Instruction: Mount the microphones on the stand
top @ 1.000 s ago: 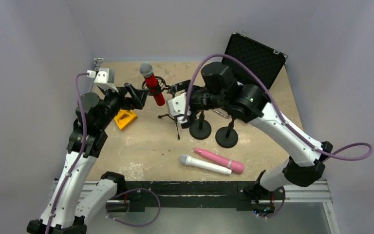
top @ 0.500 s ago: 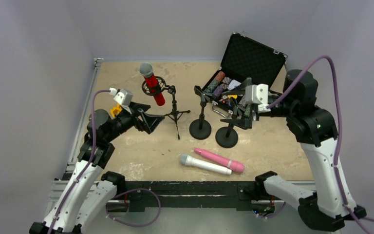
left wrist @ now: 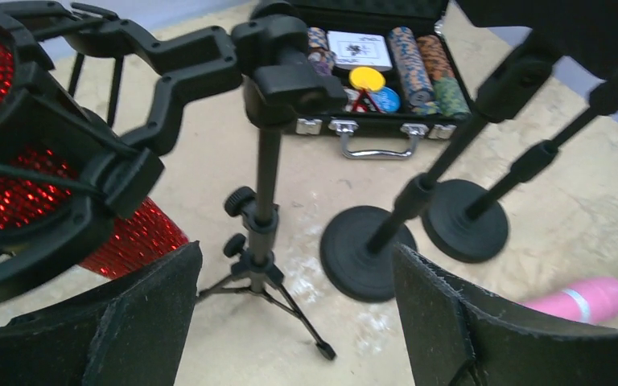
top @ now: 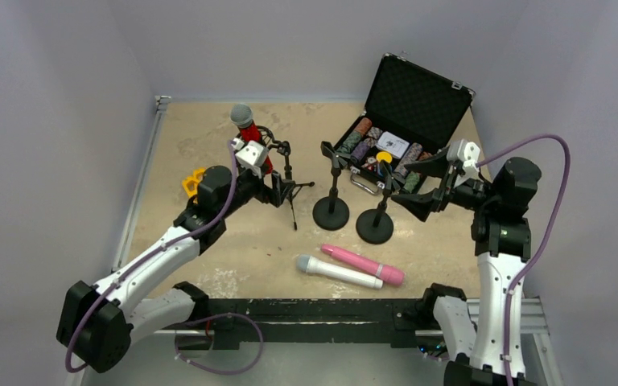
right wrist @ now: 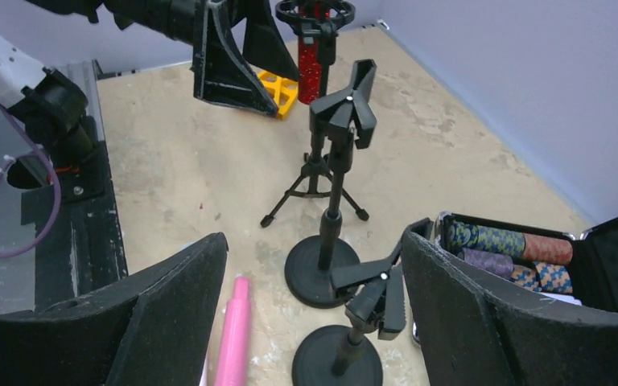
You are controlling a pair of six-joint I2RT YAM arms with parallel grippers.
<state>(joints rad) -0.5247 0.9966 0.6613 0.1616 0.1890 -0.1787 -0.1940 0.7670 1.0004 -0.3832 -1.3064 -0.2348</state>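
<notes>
The glittery red microphone (top: pixel 246 133) sits upright in the shock mount of the tripod stand (top: pixel 290 189); it also shows in the left wrist view (left wrist: pixel 16 189). The white microphone (top: pixel 336 272) and the pink microphone (top: pixel 364 264) lie side by side on the table near the front. Two round-base clip stands (top: pixel 331 211) (top: pixel 375 225) are empty. My left gripper (top: pixel 278 190) is open and empty, right beside the tripod stand (left wrist: pixel 261 217). My right gripper (top: pixel 418 189) is open and empty, just right of the clip stands (right wrist: pixel 376 299); the pink microphone (right wrist: pixel 233 338) lies below it.
An open black case (top: pixel 406 112) with poker chips stands at the back right, also in the right wrist view (right wrist: pixel 523 249). A yellow object (top: pixel 191 183) lies left of my left arm. The table's walls close in the left, back and right.
My right arm has pulled back from the tripod stand to the right side. My left gripper has swung from the left in toward the tripod stand. The microphones have not moved.
</notes>
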